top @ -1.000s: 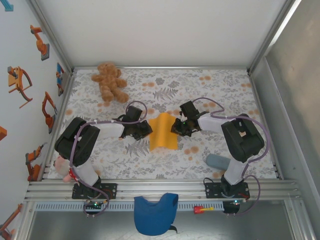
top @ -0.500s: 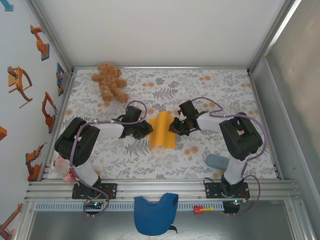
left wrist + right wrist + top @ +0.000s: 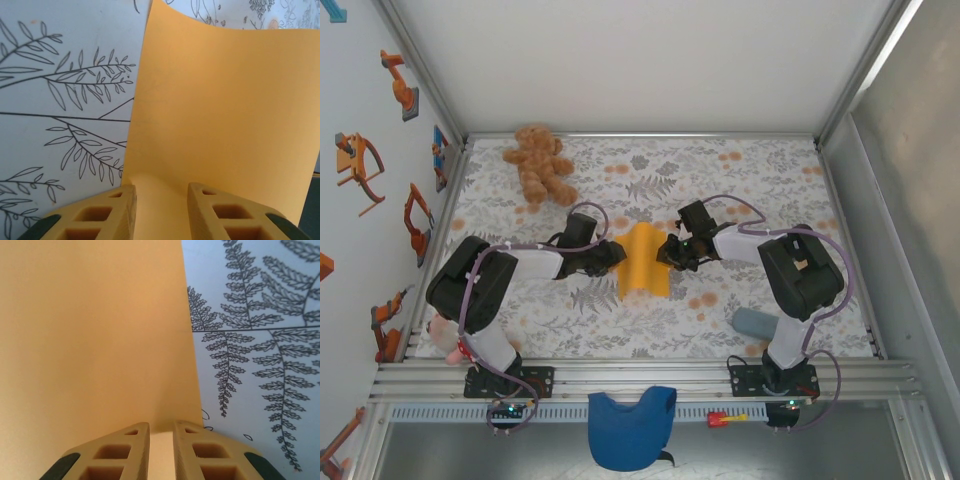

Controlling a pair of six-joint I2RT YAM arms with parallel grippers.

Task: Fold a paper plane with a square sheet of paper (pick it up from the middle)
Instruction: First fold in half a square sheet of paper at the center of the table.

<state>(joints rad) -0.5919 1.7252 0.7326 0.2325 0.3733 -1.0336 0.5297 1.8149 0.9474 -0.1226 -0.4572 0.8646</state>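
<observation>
Sheet (image 3: 644, 266) — between left gripper (image 3: 617, 255), right gripper (image 3: 664, 252).

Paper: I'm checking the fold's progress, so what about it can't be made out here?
- Top view: paper too small to show creases; left gripper and right gripper cover parts of its side edges.
- Left wrist: fingers hide its near edge.
- Right wrist: frame crops its left part.

Worktop (image 3: 650, 170) is covered in a pale sheet printed with grey leaves and orange blossoms. A brown teddy bear (image 3: 540, 165) lies at the far left corner. The orange square sheet of paper (image 3: 642, 262) sits at centre — bowed, not flat. A grey-blue cylinder (image 3: 755, 322) lies on its side near the right front edge — a pink soft toy (image 3: 445, 338) at left front.
</observation>
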